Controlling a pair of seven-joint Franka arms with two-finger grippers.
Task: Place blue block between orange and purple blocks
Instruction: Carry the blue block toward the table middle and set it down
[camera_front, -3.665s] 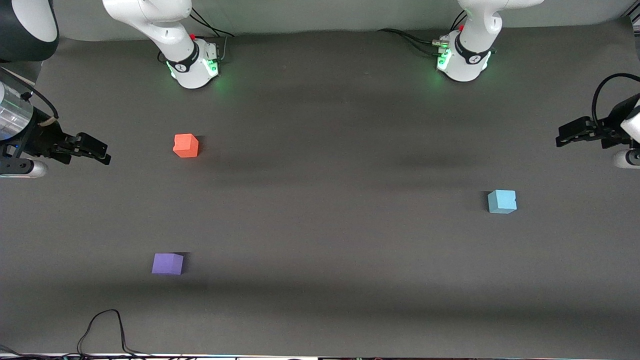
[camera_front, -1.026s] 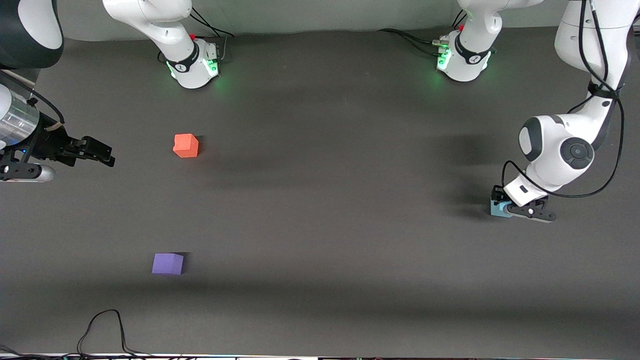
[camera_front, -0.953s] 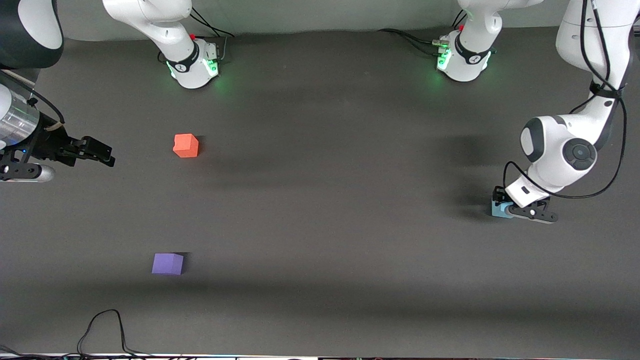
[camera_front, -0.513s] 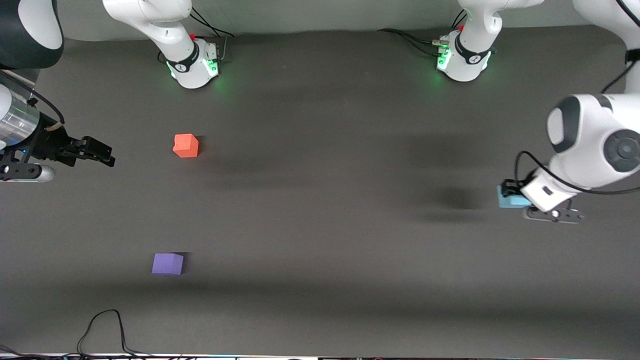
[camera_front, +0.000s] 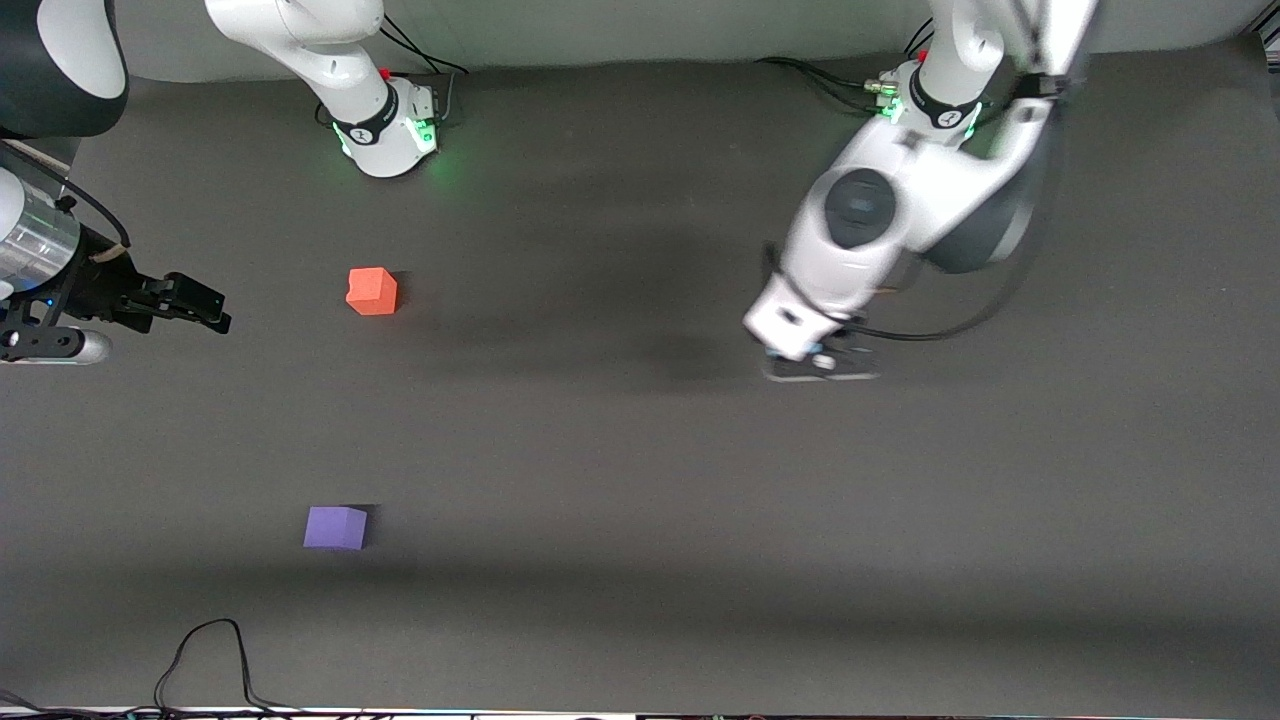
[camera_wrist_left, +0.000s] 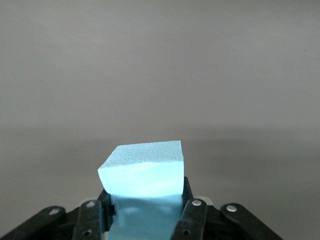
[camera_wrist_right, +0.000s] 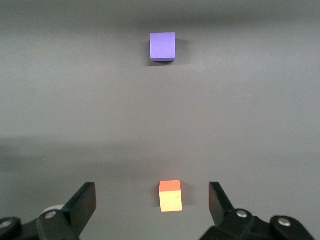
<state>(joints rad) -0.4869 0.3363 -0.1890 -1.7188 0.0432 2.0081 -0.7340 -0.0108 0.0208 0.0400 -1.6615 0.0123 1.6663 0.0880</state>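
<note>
Left gripper clamped on blue block, airborne over mat, right of frame centre. Right gripper wide, waiting at left edge. Orange block upper left, purple block lower left.

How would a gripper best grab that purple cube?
From straight above, I'd guess, closing on two opposite flat sides of the purple cube. It sits flat and apart from the orange cube. The right gripper waits open; the left gripper holds the blue block.
</note>
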